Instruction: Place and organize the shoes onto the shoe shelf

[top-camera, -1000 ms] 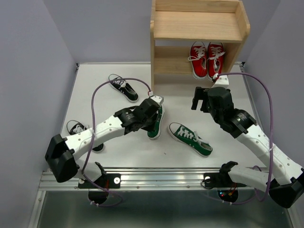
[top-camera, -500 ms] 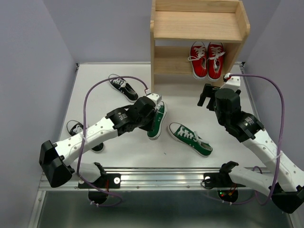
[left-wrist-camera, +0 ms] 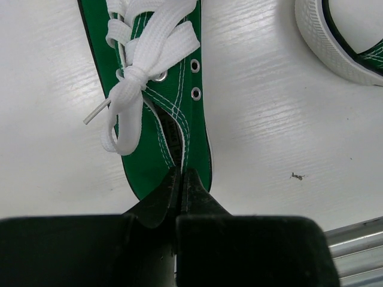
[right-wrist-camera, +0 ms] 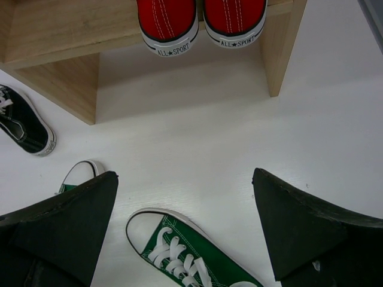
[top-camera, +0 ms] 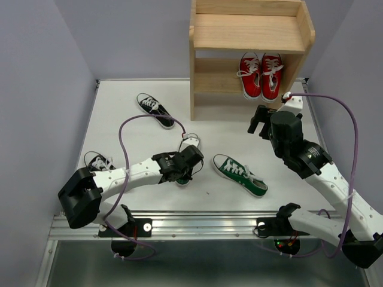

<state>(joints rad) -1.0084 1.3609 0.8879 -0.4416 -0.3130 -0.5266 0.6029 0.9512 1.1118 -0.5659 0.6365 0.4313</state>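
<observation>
Left tool pinches the green shoe at its heel.

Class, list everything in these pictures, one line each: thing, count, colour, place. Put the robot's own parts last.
shoe shelf: one, light wood, far edge of table.
red shoes: two, red, shelf's lower tier, right side.
green shoes: two, green, mid-table; one loose, one in left gripper.
black shoes: two, black, table's left part.
cables: two, purple, one along each arm.
left gripper: one, black, shut on one of the green shoes.
right gripper: one, black, open, before the shelf.
</observation>
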